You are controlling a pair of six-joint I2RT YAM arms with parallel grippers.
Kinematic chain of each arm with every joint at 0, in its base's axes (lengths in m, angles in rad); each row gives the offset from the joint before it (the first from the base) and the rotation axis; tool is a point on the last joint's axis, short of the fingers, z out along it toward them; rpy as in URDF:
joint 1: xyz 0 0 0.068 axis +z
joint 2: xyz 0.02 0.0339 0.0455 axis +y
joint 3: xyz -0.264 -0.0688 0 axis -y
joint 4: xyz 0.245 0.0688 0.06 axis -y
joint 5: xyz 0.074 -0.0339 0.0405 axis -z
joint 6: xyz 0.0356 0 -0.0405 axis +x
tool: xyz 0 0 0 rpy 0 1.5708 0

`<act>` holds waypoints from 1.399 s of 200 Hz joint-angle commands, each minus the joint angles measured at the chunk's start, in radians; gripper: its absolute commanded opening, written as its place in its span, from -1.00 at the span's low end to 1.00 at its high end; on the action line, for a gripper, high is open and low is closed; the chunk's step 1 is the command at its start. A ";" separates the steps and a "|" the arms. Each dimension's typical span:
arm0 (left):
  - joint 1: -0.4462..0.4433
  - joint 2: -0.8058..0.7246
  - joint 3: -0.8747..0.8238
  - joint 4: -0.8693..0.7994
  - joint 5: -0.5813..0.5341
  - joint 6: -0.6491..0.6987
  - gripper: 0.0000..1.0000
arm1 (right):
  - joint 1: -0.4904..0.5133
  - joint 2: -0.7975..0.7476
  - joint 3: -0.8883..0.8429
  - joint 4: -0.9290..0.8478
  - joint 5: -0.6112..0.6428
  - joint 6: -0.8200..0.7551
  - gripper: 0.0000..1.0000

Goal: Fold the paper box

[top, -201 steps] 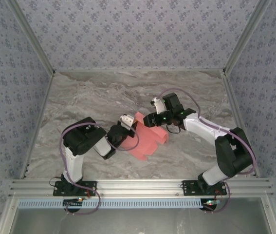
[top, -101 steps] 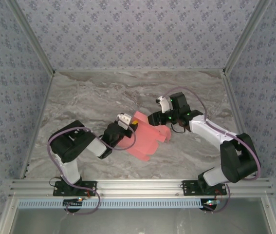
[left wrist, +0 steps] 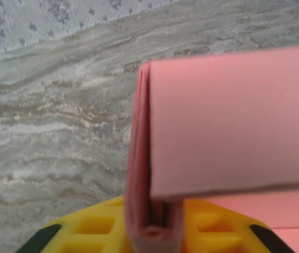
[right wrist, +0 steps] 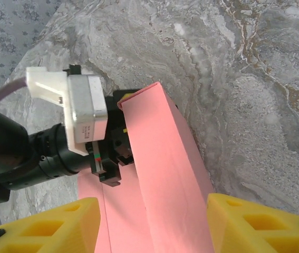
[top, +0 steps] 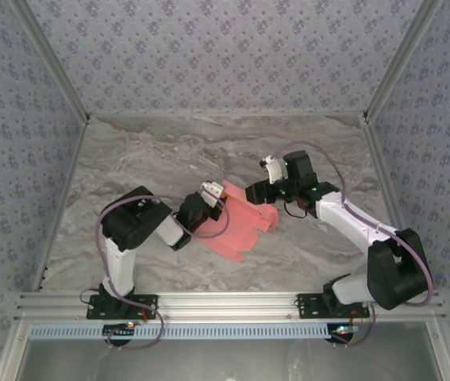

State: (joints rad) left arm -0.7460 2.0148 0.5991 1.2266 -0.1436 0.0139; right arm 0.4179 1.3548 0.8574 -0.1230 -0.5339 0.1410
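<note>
**Panel-raising step of the fold.** The paper box [top: 239,226] lies near the middle of the marble surface [top: 145,155]; most of the sheet is flat, with one long panel stood up. The left tool [left wrist: 154,232] is closed on a doubled edge of the card, its yellow fingers [left wrist: 86,229] pinching the layers. The right tool [right wrist: 152,224] stands open, its fingers above the raised panel, not clamping it. Likely next move: the right tool closes or presses to set the crease while the left anchors the sheet; thin card calls for light, square pressure, or it may buckle.
</note>
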 commanded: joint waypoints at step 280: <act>0.184 -0.705 0.021 -0.945 0.230 -0.501 -0.92 | 0.098 -0.325 -0.393 0.580 0.313 -0.607 0.82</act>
State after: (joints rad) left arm -0.5667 1.3071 0.5911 0.2607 0.0132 -0.4595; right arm 0.5133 1.0206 0.4679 0.3344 -0.2592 -0.4725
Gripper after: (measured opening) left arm 0.080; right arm 0.923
